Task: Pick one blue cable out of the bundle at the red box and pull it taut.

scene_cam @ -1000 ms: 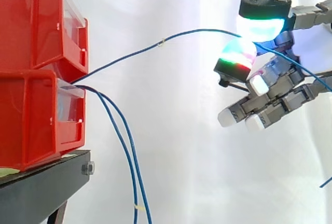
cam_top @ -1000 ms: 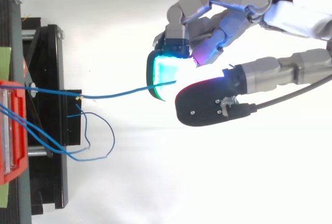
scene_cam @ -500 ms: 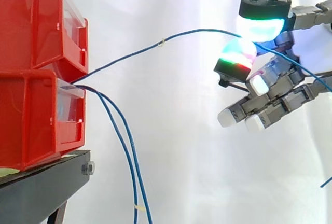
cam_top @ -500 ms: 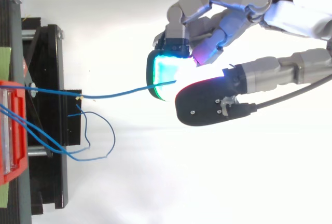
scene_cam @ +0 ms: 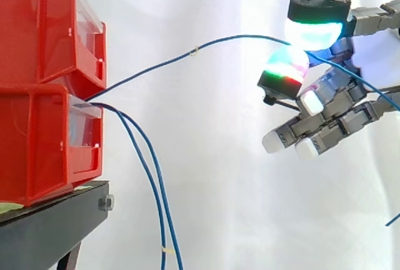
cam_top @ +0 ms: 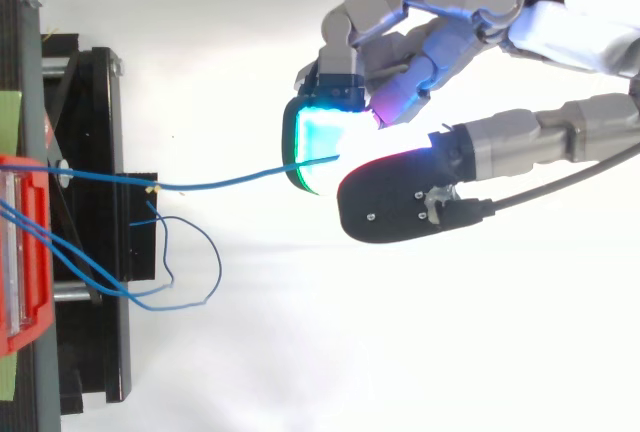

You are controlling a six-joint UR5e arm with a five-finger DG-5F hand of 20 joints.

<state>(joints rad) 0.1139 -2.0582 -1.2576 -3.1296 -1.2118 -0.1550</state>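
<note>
Hand (scene_cam: 347, 117) pinching blue cable (scene_cam: 195, 50) between glowing pads (scene_cam: 312, 32), well right of red bins (scene_cam: 44, 139); cable arcing upward from bins; slack cables (scene_cam: 165, 248) hanging just beside bins.

Two stacked red plastic bins (scene_cam: 44, 82) on a black stand (scene_cam: 50, 226) wall off the left side. From the bins' front, one thin blue cable (scene_cam: 187, 54) arches rightward across the middle, up to the robot hand (scene_cam: 331, 101), whose glowing fingertips pinch it. This line divides the upper space from the lower. Two slack blue cables (scene_cam: 153, 195) hang down just beside the stand. Between these and the hand, under the arch, there is open room before the white curtain (scene_cam: 237, 189). Above the arch is open too.
</note>
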